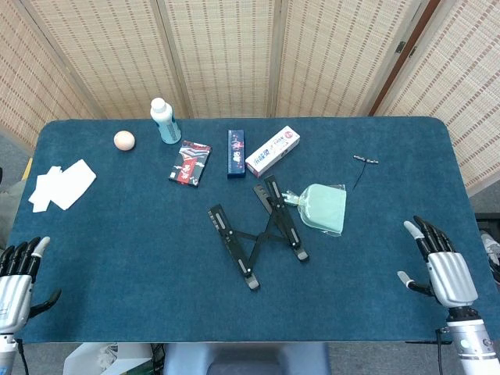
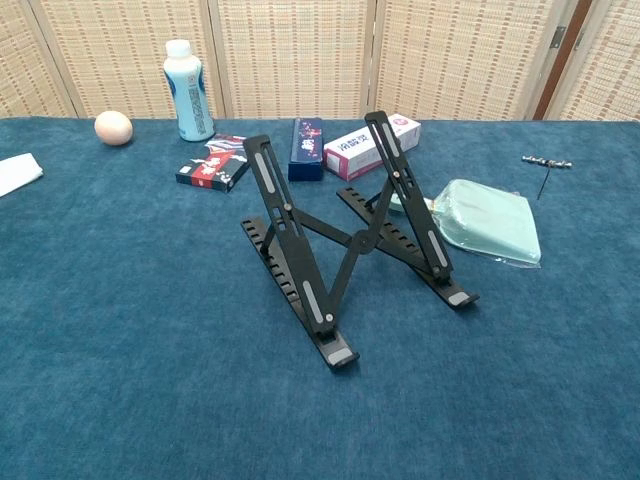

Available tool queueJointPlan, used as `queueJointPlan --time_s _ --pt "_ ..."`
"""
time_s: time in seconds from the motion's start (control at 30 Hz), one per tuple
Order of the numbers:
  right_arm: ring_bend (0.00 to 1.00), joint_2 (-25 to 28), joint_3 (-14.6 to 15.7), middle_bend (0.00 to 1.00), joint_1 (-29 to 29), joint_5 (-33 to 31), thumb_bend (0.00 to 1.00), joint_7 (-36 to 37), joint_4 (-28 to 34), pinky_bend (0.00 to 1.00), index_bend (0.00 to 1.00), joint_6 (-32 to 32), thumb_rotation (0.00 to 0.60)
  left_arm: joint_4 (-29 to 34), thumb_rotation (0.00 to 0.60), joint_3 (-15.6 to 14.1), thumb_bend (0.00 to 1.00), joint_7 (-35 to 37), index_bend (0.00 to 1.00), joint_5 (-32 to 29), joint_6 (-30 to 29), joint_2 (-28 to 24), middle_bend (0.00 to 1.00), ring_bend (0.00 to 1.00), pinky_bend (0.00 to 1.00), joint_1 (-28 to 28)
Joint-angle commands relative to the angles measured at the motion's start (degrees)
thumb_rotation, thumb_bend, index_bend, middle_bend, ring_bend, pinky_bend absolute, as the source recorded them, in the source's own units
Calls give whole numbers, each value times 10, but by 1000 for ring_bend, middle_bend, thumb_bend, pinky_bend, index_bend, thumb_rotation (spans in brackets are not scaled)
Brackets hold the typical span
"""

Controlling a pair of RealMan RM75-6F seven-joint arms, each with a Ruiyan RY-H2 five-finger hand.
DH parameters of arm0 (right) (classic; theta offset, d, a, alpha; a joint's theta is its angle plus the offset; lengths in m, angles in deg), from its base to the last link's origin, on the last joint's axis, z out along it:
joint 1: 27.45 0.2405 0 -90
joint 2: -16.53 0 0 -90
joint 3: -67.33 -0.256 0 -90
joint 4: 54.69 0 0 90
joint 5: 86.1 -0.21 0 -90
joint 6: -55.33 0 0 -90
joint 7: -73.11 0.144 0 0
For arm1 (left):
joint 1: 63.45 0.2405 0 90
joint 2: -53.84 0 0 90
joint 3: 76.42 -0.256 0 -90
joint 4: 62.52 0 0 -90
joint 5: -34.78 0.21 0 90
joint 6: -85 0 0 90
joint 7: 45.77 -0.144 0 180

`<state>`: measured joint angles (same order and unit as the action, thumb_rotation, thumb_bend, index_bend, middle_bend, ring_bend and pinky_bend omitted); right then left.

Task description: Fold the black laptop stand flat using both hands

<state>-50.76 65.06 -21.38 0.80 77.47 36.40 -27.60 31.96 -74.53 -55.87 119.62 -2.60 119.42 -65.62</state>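
Head view, laptop stand (image 1: 258, 232) mid-table, hands (image 1: 17, 273) at near corners

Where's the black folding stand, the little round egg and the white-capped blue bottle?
Black folding laptop stand (image 2: 352, 243), chest view, crossing struts.
Round beige egg (image 2: 113, 128), chest view, its middle.
Light blue plastic bottle (image 1: 166, 125), head view, its body.

Bright even light, sharp (shadows faint).

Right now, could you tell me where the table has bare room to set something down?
Free: the near strip between left robot hand and right robot hand, before the laptop stand. Crowded: behind it, bottle to white box.
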Motion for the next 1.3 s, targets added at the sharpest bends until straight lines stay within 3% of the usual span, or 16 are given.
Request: queueJointPlan --time_s 0.03,0.23,0.53,0.87,1.3 --pt "0 0 1 11 2 2 130 1 1 114 0 3 600 0 600 0 197 -1 14 -1 2 0 78 53 0 -1" --pt "0 3 2 14 8 5 130 20 5 114 0 16 600 0 600 -2 198 2 14 2 -3 0 78 53 0 3" --pt "0 36 9 17 50 25 135 79 31 114 0 84 600 0 600 -4 198 9 14 4 -7 -1 78 53 0 7" --pt "0 61 5 17 131 46 141 210 49 112 0 188 600 -2 600 -6 198 16 14 7 -12 -3 78 54 0 11" --pt "0 12 -13 5 215 32 143 389 5 94 0 272 600 -3 600 -8 198 21 14 8 -15 -7 78 53 0 17"
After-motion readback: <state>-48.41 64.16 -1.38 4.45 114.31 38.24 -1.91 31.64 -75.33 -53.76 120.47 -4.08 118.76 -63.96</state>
